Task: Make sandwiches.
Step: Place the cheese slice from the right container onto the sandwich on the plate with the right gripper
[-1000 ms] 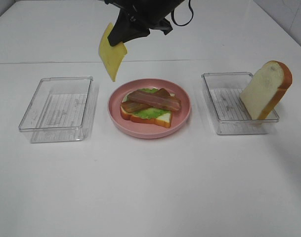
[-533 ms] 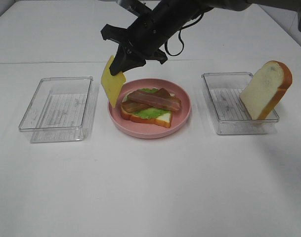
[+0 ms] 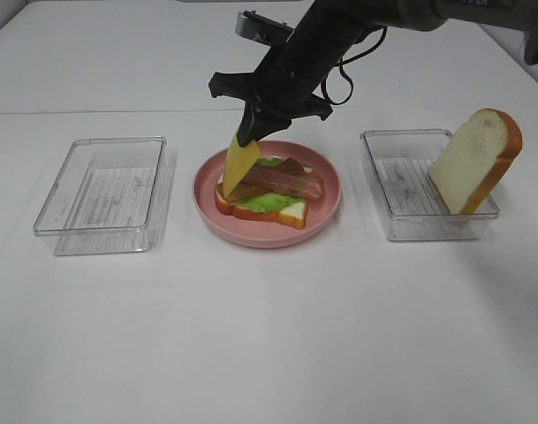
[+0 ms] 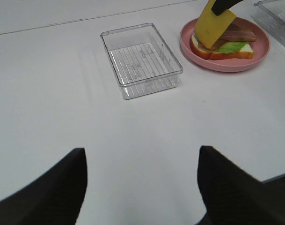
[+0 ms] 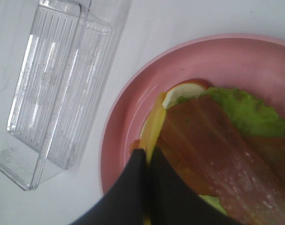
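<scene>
I've got the right gripper [image 3: 249,132] pinching the top edge of the cheese slice [image 3: 238,168], which hangs near-vertical w/ its low corner touching the left end of the open sandwich [image 3: 264,199] on the pink plate [image 3: 326,208]; left gripper [image 4: 142,183] sits spread and idle, well apart. Risk, imo: let go like this and the cheese may flop off toward the plate rim, or drag the bacon [image 3: 282,179] askew. Vs a sec ago, the cheese has come down from mid-air left of the plate onto the stack.
</scene>
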{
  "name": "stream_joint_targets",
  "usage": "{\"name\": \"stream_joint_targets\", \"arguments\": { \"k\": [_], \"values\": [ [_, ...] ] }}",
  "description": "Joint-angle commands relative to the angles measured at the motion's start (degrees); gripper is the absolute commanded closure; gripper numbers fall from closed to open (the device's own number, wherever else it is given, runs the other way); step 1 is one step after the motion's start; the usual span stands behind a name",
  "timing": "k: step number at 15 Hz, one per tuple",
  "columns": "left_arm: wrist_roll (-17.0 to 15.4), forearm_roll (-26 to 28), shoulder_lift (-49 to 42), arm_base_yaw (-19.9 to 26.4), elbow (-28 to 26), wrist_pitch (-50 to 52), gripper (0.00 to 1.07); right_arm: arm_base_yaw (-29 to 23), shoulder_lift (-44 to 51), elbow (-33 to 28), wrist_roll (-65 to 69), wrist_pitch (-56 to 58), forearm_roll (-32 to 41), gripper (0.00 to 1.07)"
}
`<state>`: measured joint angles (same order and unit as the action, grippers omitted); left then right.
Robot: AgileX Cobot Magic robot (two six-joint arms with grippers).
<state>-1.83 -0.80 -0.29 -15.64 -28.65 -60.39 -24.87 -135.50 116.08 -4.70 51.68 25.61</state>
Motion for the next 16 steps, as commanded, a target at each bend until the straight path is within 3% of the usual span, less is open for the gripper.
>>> {"name": "stream_joint_targets", "arguments": {
  "k": [1, 6, 8, 11, 12, 16],
  "values": [
    [0.0, 0.3, -1.3, -0.1, 0.1, 0.5, 0.41, 1.0, -0.1, 0.1, 1.0, -0.2, -0.7, 1.07],
    [0.0, 0.3, -1.3, -0.1, 0.1, 0.5, 0.41, 1.5, -0.1, 0.1, 1.0, 2.8, -1.9, 1.04],
    [0.0, 0.3, -1.3, -0.1, 0.1, 0.5, 0.41, 1.5, -0.1, 0.1, 1.0, 2.9, -2.4, 0.89],
    [0.0, 0.3, -1.3, -0.1, 0.1, 0.5, 0.41, 1.5, -0.1, 0.1, 3.4, 3.0, -6.6, 0.40],
    [0.0, 0.3, -1.3, -0.1, 0.1, 0.5, 0.41, 1.5, 0.1, 0.1, 3.8, 3.1, -8.5, 0.29],
    [0.0, 0.3, -1.3, -0.1, 0.1, 0.5, 0.41, 1.5, 1.5, 0.1, 3.9, 4.5, -13.8, 0.27]
  ]
}}
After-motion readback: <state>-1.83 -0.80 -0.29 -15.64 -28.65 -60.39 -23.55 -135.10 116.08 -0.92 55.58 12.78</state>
